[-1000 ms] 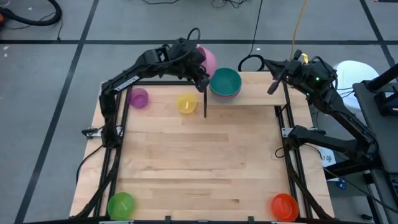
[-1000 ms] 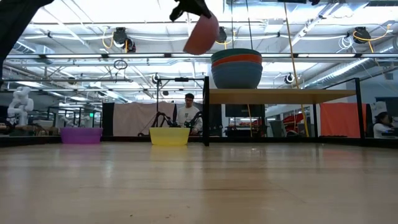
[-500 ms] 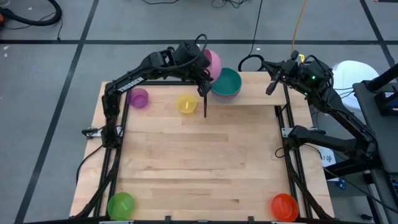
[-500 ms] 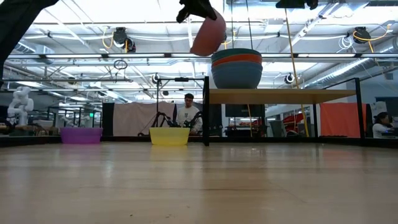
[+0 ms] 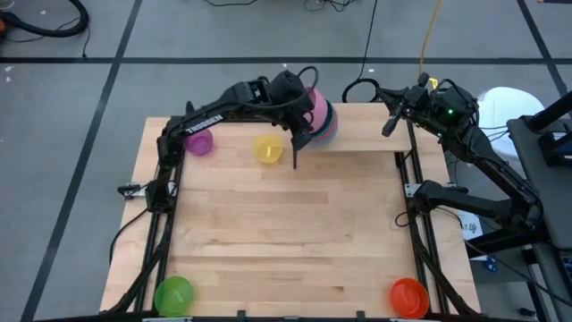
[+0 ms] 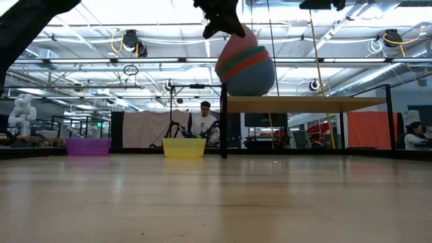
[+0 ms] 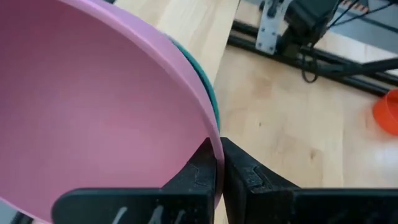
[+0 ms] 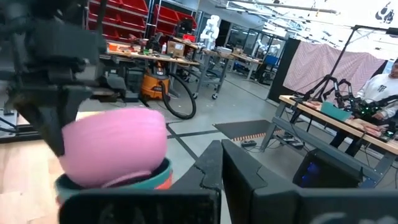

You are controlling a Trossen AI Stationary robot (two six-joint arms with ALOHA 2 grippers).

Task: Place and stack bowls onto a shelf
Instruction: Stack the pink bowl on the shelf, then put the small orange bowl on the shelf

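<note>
Smooth round plastic pink bowl (image 5: pixel 319 105), its thin rim clamped between the left gripper's (image 7: pixel 217 163) dark fingers, now sits tilted on the stack (image 6: pixel 248 71) of seemingly three bowls (teal, red-orange, blue) on the light-wood shelf (image 5: pixel 375 130); a second earlier it hung beside them. Four loose bowls: purple (image 5: pixel 198 141), yellow (image 5: pixel 268 148), green (image 5: pixel 173 294), orange (image 5: pixel 409 296). Right gripper (image 5: pixel 390 123), fingers together, waits above the shelf's right end.

person (image 6: pixel 204 122) seated behind yellow bowl line, far room | white humanoid figure (image 6: pixel 22 113) at left | orange vacuum (image 8: pixel 153 87) near bench | red bins (image 8: pixel 122 14) on shelving
</note>
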